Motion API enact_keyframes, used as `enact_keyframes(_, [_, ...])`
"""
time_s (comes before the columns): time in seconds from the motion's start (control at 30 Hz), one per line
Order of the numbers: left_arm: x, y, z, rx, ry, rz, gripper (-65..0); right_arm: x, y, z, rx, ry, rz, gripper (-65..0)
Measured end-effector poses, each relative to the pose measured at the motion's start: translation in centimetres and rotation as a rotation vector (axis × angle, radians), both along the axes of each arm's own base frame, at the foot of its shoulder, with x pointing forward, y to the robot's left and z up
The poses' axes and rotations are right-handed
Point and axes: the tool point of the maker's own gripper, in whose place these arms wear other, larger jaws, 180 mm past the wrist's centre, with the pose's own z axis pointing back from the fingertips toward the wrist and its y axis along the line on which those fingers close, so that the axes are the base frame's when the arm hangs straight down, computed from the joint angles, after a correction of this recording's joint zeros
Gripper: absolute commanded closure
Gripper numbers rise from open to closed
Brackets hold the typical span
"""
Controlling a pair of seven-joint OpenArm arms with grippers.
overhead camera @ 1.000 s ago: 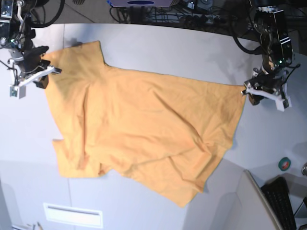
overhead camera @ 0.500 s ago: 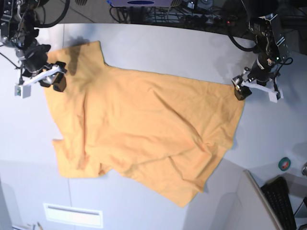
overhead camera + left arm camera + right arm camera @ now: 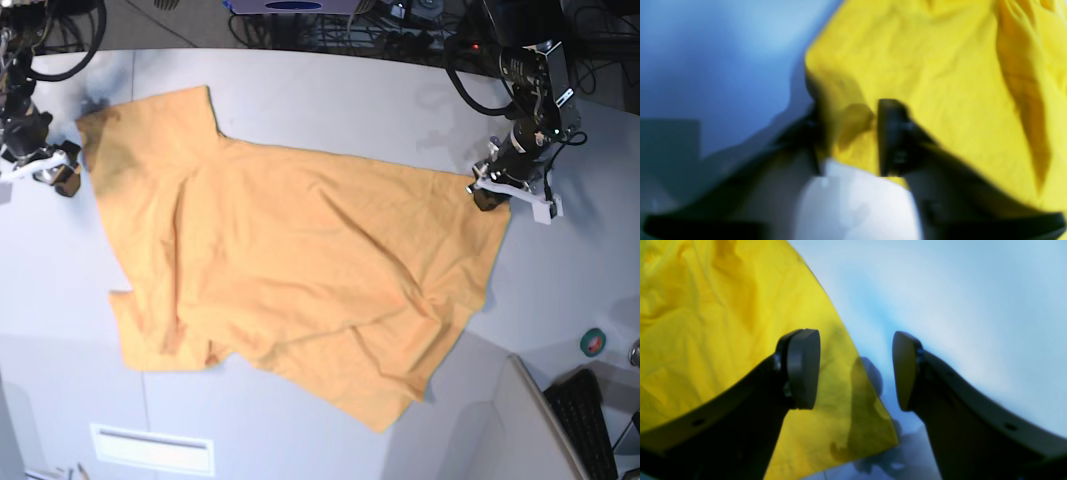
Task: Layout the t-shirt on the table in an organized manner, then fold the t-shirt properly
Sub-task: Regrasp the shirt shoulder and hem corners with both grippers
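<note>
While the t-shirt (image 3: 300, 280) lay crumpled and unfolded on the table (image 3: 330, 100), we saw the left gripper (image 3: 848, 133) closing on its corner — the right gripper (image 3: 855, 370) gaped, empty.

Orange-yellow t-shirt (image 3: 300, 270) lay spread flat on white-grey worktop (image 3: 330, 100), plain side up, wrinkled, set diagonally. One sleeve pointed to far-left corner; near hem w/ a folded-over flap. Edges mostly flat on surface.

The t-shirt (image 3: 300, 270) is plain orange-yellow; the table (image 3: 330, 100) pale grey-white; both tools' fingers (image 3: 800, 368) black.
</note>
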Motion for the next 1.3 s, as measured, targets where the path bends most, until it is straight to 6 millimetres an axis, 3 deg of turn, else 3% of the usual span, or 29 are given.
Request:
enact_keyframes(0.07, [-0.2, 0.2, -0.1, 0.001, 0.011, -0.002, 0.0, -0.6, -0.2, -1.8, 0.026, 0.046, 0.004, -33.6])
enact_keyframes(0.2, [-0.3, 0.1, -0.2, 0.000, 0.014, -0.003, 0.0, -1.0, -0.9, -3.8, 0.057, 0.092, 0.024, -33.6])
enact_keyframes(0.27, [-0.3, 0.1, -0.2, -0.001, 0.014, -0.004, 0.0, -0.8, -0.7, -4.0, 0.051, 0.090, 0.054, -33.6])
enact_keyframes(0.53, [-0.3, 0.1, -0.2, -0.001, 0.014, -0.005, 0.0, 1.2, 3.5, -4.2, 0.076, 0.076, 0.200, -33.3])
enact_keyframes(0.93, [-0.4, 0.4, -0.1, 0.007, 0.017, -0.018, 0.0, 2.3, 3.3, -4.9, 0.071, 0.071, 0.210, -32.4])
enact_keyframes(1.17, [-0.5, 0.4, -0.1, 0.007, 0.018, -0.017, 0.0, 1.9, 3.9, -5.3, 0.072, 0.062, 0.192, -15.9])
enact_keyframes(1.3, [-0.5, 0.3, -0.1, 0.007, 0.019, -0.019, 0.0, 1.5, 4.1, -5.6, 0.078, 0.084, 0.199, 0.0])
